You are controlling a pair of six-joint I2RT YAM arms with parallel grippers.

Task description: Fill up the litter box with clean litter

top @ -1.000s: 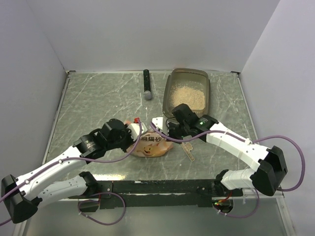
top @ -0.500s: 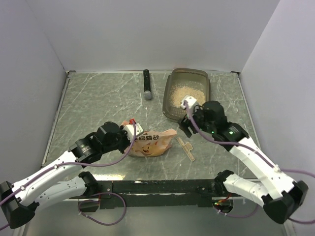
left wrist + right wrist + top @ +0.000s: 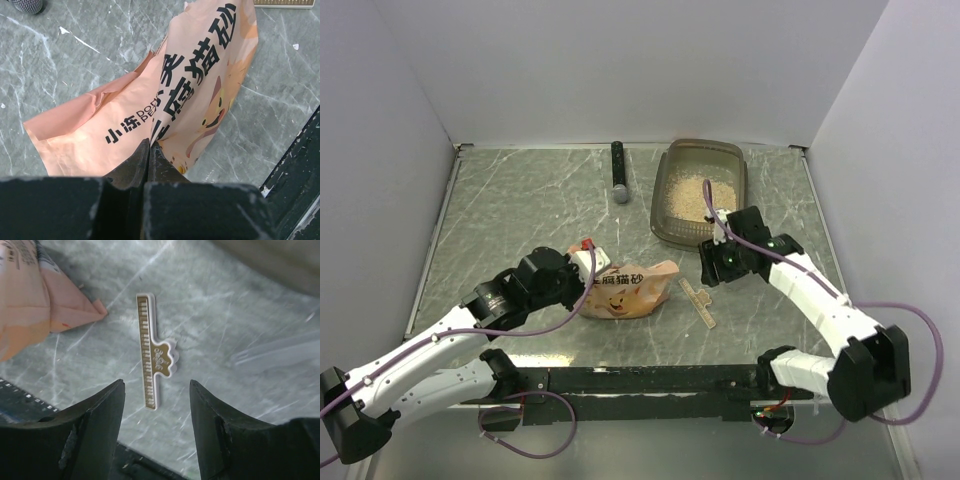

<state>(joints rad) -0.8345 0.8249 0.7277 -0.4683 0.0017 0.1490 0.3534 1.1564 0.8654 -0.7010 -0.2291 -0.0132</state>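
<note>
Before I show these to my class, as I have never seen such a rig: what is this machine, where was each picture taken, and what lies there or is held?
Two white-and-black robot arms are bolted at the near edge of a grey marbled table. One picture looks down from above; the other two come from wrist cameras. The left end effector is shut on an orange-pink soft pouch with a cartoon face. The right end effector hangs open above a flat brown-and-white clip. Farther back are a smoky translucent plastic litter box holding pale beige litter granules, and a black stick with a grey tip.
</note>
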